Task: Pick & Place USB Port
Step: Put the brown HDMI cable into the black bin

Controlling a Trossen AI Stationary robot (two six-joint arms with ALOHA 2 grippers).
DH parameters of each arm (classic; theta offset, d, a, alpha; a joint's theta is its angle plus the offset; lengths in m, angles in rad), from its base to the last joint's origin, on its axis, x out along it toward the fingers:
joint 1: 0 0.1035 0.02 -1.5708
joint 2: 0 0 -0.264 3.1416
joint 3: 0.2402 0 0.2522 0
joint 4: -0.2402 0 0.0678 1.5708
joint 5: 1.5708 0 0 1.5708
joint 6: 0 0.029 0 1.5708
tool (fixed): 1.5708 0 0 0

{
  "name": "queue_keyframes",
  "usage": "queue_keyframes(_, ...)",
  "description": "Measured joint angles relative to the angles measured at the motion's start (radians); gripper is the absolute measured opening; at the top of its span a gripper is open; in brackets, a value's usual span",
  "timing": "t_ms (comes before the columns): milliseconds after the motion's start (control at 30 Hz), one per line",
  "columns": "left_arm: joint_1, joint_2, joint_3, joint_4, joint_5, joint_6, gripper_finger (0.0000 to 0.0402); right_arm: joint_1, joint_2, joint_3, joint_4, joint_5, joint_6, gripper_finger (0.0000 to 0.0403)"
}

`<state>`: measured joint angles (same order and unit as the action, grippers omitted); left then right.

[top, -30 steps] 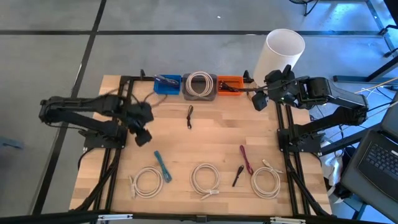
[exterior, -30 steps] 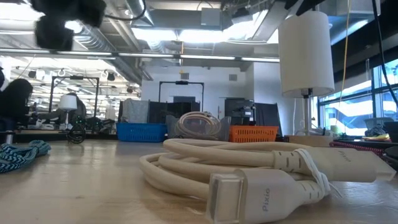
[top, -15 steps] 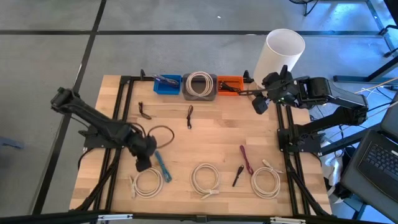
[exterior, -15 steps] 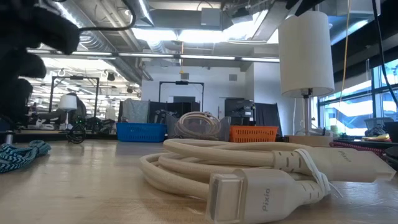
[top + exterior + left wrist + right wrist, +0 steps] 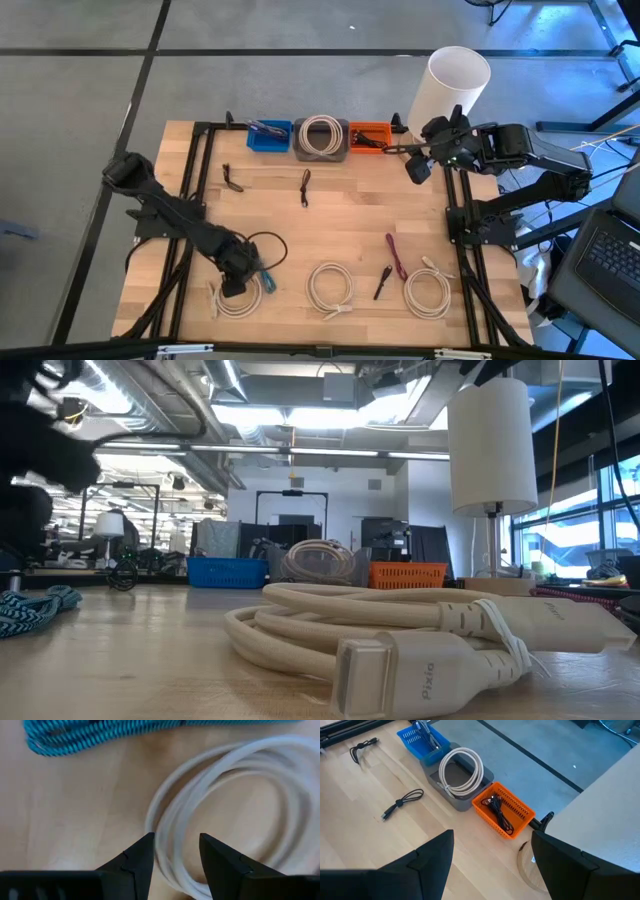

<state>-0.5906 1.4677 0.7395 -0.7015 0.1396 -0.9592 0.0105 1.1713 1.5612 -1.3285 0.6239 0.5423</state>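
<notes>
My left gripper (image 5: 235,283) hovers over the leftmost white cable coil (image 5: 238,295) near the table's near edge, pointing down. In the left wrist view it (image 5: 176,840) is open, with its fingertips over the coil's strands (image 5: 235,795); I see no touch. A teal braided cable (image 5: 262,268) lies flat just beside the coil, toward the far side (image 5: 100,732). My right gripper (image 5: 416,165) waits open above the table's far right edge (image 5: 492,840).
Blue (image 5: 268,135), grey (image 5: 321,138) and orange (image 5: 369,136) bins line the far edge. Two more white coils (image 5: 330,288) (image 5: 428,293), a maroon cable (image 5: 395,256) and black cables (image 5: 382,282) (image 5: 305,186) (image 5: 232,178) lie on the wood. A white cylinder (image 5: 450,85) stands at the far right.
My left gripper has swung from the table's left middle toward the near edge and come down over the leftmost white coil. No cable has moved.
</notes>
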Motion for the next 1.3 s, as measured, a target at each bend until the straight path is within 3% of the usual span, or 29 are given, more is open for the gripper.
queue_keyframes(300, -0.025, 0.129, 0.013, -0.006, -0.025, -0.058, 0.0141, 0.000, 0.000, 0.000, 0.001, 0.000, 0.000, 0.0268)
queue_keyframes(533, -0.025, 0.104, 0.040, -0.031, -0.038, -0.074, 0.0029, 0.000, 0.000, 0.000, 0.001, 0.000, 0.000, 0.0268)
queue_keyframes(800, -0.041, 0.073, 0.092, -0.070, 0.056, -0.092, 0.0029, 0.000, 0.000, 0.000, 0.003, 0.000, -0.001, 0.0268)
queue_keyframes(933, -0.063, 0.038, 0.154, -0.127, 0.056, -0.098, 0.0029, 0.000, 0.000, 0.000, 0.003, 0.000, -0.001, 0.0268)
queue_keyframes(1067, -0.065, -0.004, 0.226, -0.111, -0.057, -0.153, 0.0029, 0.000, 0.000, 0.000, 0.003, 0.000, -0.001, 0.0268)
queue_keyframes(1300, -0.013, -0.032, 0.329, 0.015, -0.378, -0.241, 0.0029, 0.000, 0.000, 0.000, 0.008, 0.002, -0.030, 0.0268)
